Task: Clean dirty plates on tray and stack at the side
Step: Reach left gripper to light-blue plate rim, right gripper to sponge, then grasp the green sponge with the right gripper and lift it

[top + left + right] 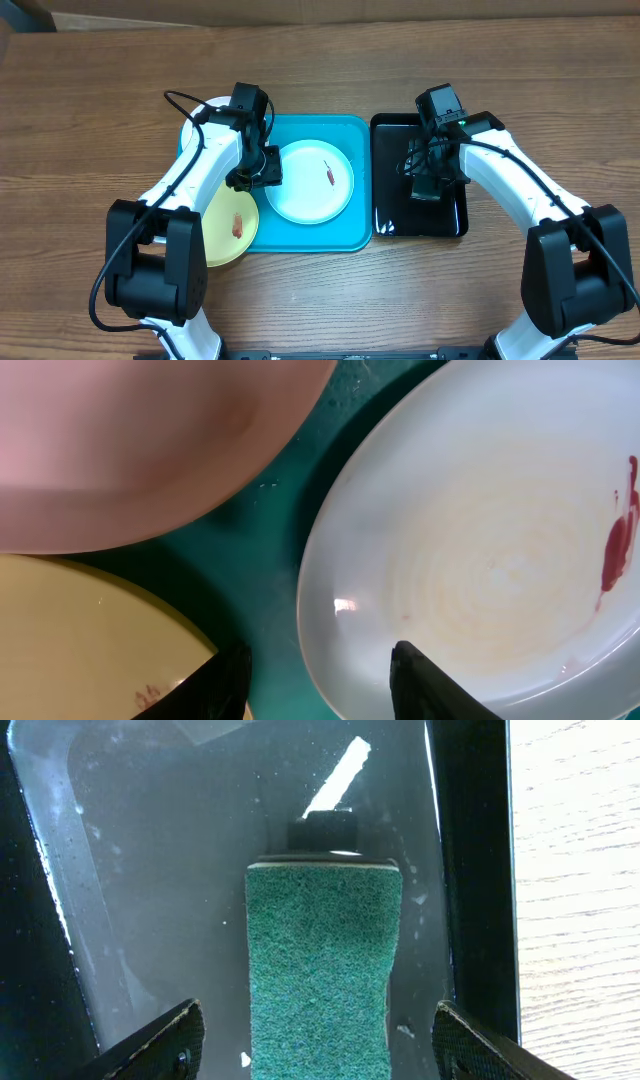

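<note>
Straddles the left rim of the smeared plate in the tray with the left gripper released, likely to steady it for wiping. Hovers over the sponge in the black tray with the right gripper spread wide, not touching, apparently to fetch it. Leaves the yellow plate overhanging the tray's left corner.

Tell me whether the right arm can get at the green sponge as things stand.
Probably yes: its jaws hang open right over the green sponge, wider than it, and nothing lies on it in the black tray.
</note>
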Robot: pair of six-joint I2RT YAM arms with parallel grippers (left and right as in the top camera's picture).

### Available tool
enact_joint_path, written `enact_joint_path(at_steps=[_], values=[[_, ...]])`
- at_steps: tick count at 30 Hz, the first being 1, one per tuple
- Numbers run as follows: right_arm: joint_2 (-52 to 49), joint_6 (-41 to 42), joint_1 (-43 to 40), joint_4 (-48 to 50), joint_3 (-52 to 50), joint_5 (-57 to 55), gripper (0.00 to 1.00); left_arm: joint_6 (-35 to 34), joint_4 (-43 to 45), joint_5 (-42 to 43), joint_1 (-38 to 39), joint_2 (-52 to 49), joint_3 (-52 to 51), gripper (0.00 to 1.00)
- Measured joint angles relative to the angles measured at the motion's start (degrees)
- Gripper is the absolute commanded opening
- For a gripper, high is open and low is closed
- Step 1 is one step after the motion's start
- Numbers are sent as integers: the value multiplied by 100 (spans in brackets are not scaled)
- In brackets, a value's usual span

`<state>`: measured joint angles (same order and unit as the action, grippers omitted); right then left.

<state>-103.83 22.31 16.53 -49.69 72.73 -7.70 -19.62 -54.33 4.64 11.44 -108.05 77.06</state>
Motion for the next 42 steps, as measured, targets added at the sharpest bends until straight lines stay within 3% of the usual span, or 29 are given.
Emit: enact_joint_path(at_steps=[12,24,27,30,35,42], values=[[0,0,0,734,-575,2,74,0,13,-24,0,0,0,47],[0,-2,0,1443,-1054,0,66,-2,-31,-22,0,0,0,47],[0,0,0,1453,-1071,-2,52,-2,-33,-24,0,0,0,47],[0,42,2,1460,-1075,4,23,-2,-35,-22,0,0,0,47],[0,9,0,1458,-1078,-17,4,-2,-33,-22,0,0,0,49],[0,7,0,1388,-1071,-13,4,-17,-31,-22,0,0,0,50]])
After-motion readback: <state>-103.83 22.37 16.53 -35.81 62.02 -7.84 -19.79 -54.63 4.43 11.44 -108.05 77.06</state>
